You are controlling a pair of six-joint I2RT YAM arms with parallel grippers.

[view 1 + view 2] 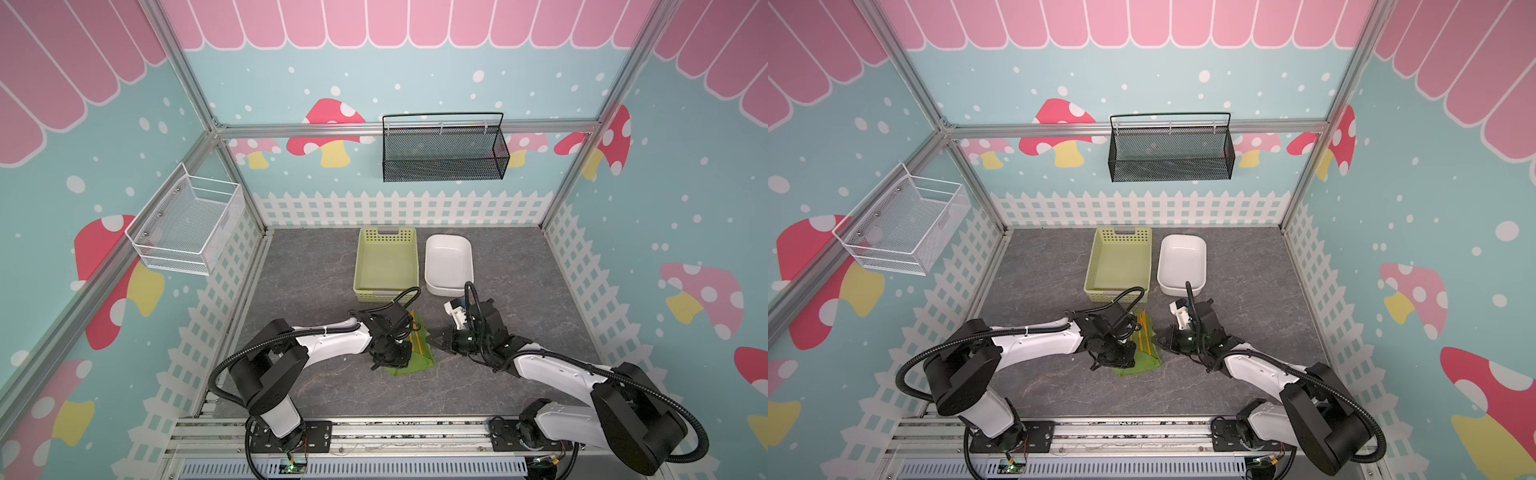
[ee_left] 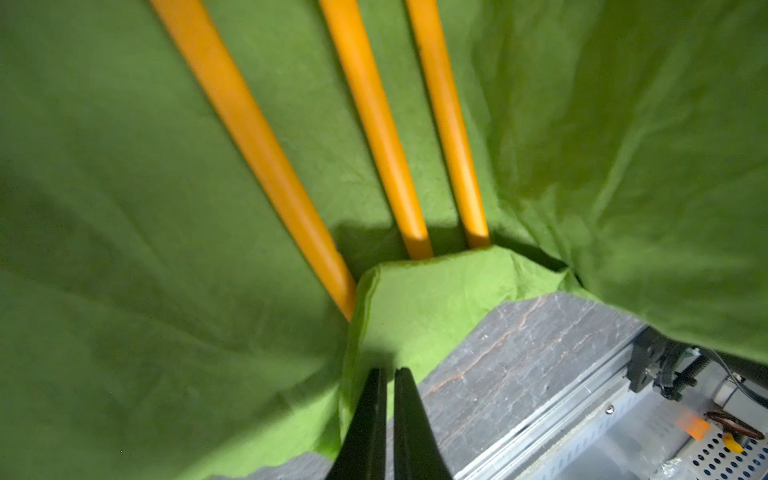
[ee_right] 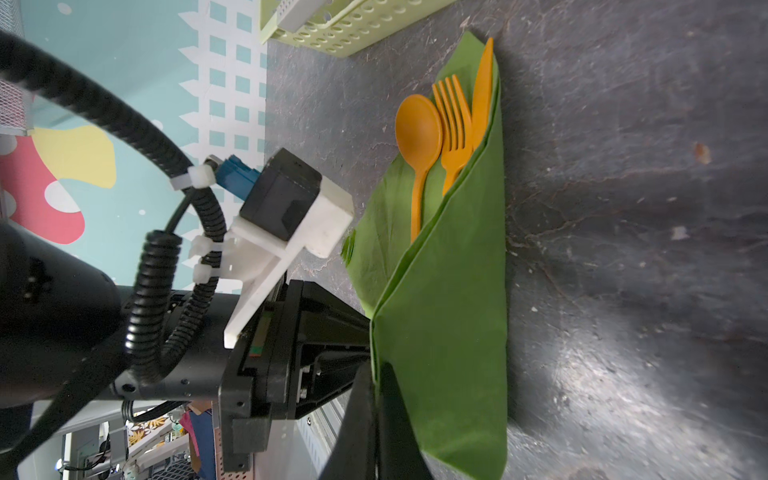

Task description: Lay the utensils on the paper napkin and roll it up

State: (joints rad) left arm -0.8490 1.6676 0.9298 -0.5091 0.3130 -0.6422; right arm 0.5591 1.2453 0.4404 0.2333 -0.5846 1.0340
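The green paper napkin (image 3: 449, 311) lies on the grey table, one side folded over the utensils. The orange spoon (image 3: 417, 124), fork (image 3: 453, 120) and knife (image 3: 482, 95) lie side by side on it, heads sticking out of the fold. Their three handles (image 2: 374, 116) end at a turned-up corner flap (image 2: 436, 299). My left gripper (image 2: 389, 374) is shut on that flap. My right gripper (image 3: 377, 374) is shut on the folded edge. In both top views the napkin (image 1: 419, 359) (image 1: 1148, 359) sits between the two arms, partly under the left wrist, with the right gripper (image 1: 431, 340) at its right edge.
A pale yellow-green perforated basket (image 1: 386, 262) and a white dish (image 1: 449, 257) stand just behind the napkin. A black mesh basket (image 1: 442, 149) hangs on the back wall and a white wire basket (image 1: 187, 220) on the left wall. A metal rail (image 1: 374, 432) runs along the table's front.
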